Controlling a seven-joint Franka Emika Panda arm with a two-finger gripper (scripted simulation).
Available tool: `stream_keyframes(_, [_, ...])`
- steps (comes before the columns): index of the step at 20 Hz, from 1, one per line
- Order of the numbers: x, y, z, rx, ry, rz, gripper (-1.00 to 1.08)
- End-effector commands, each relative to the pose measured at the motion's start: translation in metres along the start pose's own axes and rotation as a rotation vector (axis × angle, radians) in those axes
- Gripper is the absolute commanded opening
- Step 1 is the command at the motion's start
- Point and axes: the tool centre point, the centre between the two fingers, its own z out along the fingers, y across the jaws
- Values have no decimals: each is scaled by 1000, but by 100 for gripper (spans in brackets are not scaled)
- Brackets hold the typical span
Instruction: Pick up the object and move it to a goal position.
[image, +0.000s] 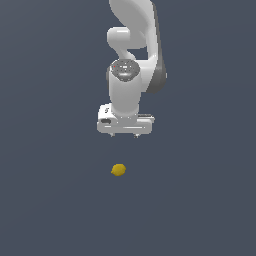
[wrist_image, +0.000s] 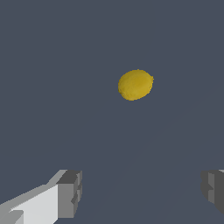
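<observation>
Beyond blocky grey fingers (wrist_image: 70, 192), dull yellow ovoid (wrist_image: 135, 85).

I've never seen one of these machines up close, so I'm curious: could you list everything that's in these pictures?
lemon-shaped object: one, mustard yellow, lying on the floor, apart from the gripper and not between its fingers.
floor: one, plain dark blue-grey, fills the background of both views.
arm: one, white with grey joints, coming down from the exterior view's top.
gripper: one, white, fingers grey-tipped and spread wide, holding nothing.
</observation>
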Motion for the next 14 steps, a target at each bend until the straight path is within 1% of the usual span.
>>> stream_keyframes(1, [0,0,0,0,0,0,100])
stream_keyframes(9, [3,-1,-7,-25,15,-54,100])
stream_keyframes(14, [3,-1,-7,-25,15,-51,100])
